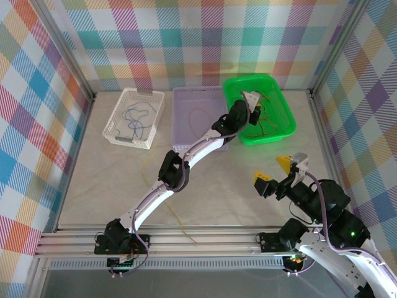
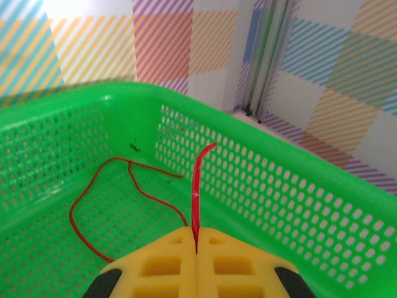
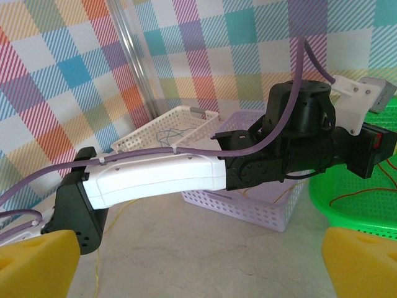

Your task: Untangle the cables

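- Cables are spread over several places. A blue cable (image 1: 133, 118) is in the white basket (image 1: 118, 133) and an orange cable (image 1: 198, 118) is in the purple basket (image 1: 180, 93). A few thin cables (image 1: 268, 127) are in the green basket (image 2: 298, 205), and a yellow cable (image 1: 180, 223) lies loose on the table (image 1: 99, 186).
- Red cable (image 2: 196, 192) is pinched between the pressed-together pads of the left gripper (image 2: 196, 248), held up over the green basket. A short end stands up above the pads, and the rest seems to loop across the basket floor.
- Slipping is the first worry. The hold is close to the cable's end, so a quick pull could draw the thin, limp cable out of the pads.
- Dragging comes next. If the loop crosses the other thin cables in there, lifting would raise them together and tighten the tangle.
- Snagging is possible too, since the basket walls and floor are full of holes that a trailing end might catch in.
- A caught cable could tip or slide the light basket, as nothing holds it down.
- The right gripper (image 1: 273, 169) hangs spread wide and empty over the table, well apart from the baskets.
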Controlling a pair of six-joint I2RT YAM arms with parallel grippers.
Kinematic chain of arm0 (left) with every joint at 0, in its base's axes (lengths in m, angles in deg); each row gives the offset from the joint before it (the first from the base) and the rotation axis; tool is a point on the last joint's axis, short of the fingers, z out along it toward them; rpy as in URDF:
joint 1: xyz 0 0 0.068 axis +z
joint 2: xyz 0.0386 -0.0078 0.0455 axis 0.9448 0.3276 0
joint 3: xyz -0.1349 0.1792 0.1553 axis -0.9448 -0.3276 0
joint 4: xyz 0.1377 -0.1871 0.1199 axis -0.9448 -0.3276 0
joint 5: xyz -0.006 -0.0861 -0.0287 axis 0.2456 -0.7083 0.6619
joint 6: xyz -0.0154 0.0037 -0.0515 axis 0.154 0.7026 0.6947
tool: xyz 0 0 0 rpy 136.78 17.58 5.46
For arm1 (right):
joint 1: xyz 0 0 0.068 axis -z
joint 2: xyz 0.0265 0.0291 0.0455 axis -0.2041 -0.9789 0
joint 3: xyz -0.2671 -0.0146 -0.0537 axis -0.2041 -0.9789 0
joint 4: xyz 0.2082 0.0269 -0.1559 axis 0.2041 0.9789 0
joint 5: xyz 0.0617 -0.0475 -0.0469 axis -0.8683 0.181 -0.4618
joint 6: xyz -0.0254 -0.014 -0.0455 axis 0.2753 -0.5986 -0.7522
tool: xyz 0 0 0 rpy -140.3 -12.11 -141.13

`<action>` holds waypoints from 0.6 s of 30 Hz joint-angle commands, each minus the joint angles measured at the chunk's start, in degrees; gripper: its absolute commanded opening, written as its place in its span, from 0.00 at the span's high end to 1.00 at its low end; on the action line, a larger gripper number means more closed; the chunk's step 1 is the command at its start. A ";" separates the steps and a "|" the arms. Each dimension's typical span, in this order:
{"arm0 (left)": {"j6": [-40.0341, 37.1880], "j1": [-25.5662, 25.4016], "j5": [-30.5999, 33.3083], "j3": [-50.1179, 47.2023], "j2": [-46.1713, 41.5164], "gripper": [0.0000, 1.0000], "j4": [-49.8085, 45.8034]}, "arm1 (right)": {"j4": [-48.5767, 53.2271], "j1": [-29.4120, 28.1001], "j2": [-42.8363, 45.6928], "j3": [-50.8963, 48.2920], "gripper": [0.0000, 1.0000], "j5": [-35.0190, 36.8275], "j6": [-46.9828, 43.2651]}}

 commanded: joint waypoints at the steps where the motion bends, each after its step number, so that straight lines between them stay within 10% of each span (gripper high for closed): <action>1: 1.28 -0.38 -1.98 -0.62 0.84 1.00 -2.66 | -0.10 -0.02 -0.50 0.39 0.00 -0.72 0.69; 6: 3.24 0.25 -2.64 -0.79 1.01 0.99 -4.72 | -0.03 -0.02 -0.70 0.46 0.00 -0.75 0.69; 18: 5.41 1.28 -3.23 -0.66 -0.61 0.62 -7.52 | 0.23 -0.02 -0.97 0.69 0.00 -0.52 0.72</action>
